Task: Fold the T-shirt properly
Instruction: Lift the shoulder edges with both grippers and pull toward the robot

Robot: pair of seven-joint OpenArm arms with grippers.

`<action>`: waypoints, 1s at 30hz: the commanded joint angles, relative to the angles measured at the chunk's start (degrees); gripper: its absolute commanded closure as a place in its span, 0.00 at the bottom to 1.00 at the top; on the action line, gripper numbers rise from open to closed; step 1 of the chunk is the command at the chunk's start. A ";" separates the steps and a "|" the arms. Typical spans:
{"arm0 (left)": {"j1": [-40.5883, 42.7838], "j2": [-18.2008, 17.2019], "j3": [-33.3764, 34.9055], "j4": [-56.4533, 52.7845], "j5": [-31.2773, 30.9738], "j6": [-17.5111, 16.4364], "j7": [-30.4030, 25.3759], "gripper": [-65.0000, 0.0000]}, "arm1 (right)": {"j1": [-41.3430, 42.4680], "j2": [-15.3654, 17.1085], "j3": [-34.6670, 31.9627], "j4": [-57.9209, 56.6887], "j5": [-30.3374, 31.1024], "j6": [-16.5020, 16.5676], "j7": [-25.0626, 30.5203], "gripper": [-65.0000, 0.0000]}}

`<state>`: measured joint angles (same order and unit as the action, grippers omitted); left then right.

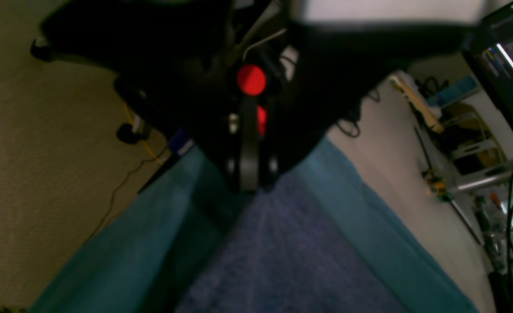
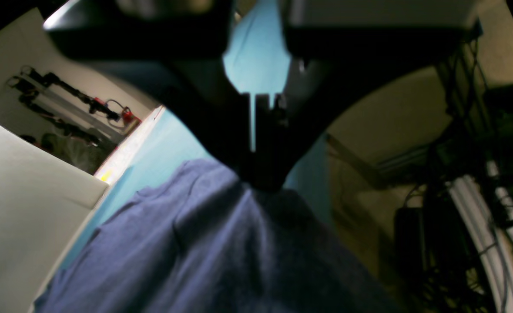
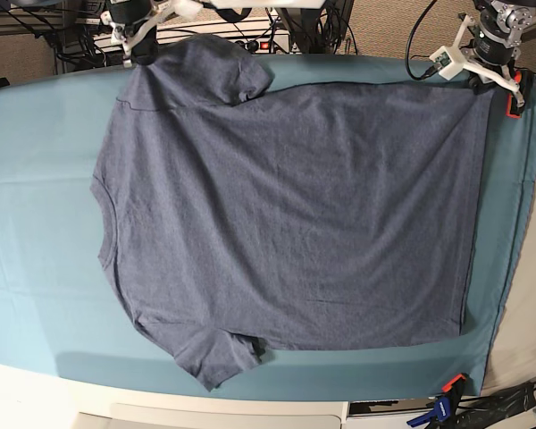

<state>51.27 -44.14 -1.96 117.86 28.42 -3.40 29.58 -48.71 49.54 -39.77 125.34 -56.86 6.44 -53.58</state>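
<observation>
Across the middle of the base view we see the T-shirt (image 3: 295, 214) lying flat on the teal cloth (image 3: 36, 268): heathered slate-blue knit, plain side up, collar toward the frame's left, hem toward the right, sleeves at upper left and bottom. Bare cloth borders it on the left and along the bottom. At the upper left our right gripper (image 2: 260, 182) has its jaws closed on the sleeve-side fabric, which bunches into soft folds. At the upper right our left gripper (image 1: 249, 184) pinches the hem corner, jaws closed.

The T-shirt (image 3: 286, 214) covers mid-table; bare teal cloth (image 3: 36, 223) borders it at the left, right and bottom.
</observation>
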 commanded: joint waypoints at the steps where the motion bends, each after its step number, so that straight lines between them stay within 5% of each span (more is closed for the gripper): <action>1: 0.52 -0.76 -0.48 0.94 0.50 0.85 0.02 1.00 | -1.36 0.66 0.13 0.98 -1.11 -0.39 -0.55 1.00; 23: 6.23 -0.79 -0.48 2.34 3.30 3.61 1.55 1.00 | -7.93 0.63 0.39 0.98 -2.99 -1.95 -2.45 1.00; 30: 6.23 -0.79 -0.46 2.38 3.30 3.61 2.16 1.00 | -12.66 0.63 7.50 0.98 -3.17 -2.05 -2.38 1.00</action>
<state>56.82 -44.29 -1.96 119.31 30.96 -0.86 31.51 -60.55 49.54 -32.23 125.38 -59.44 4.71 -55.02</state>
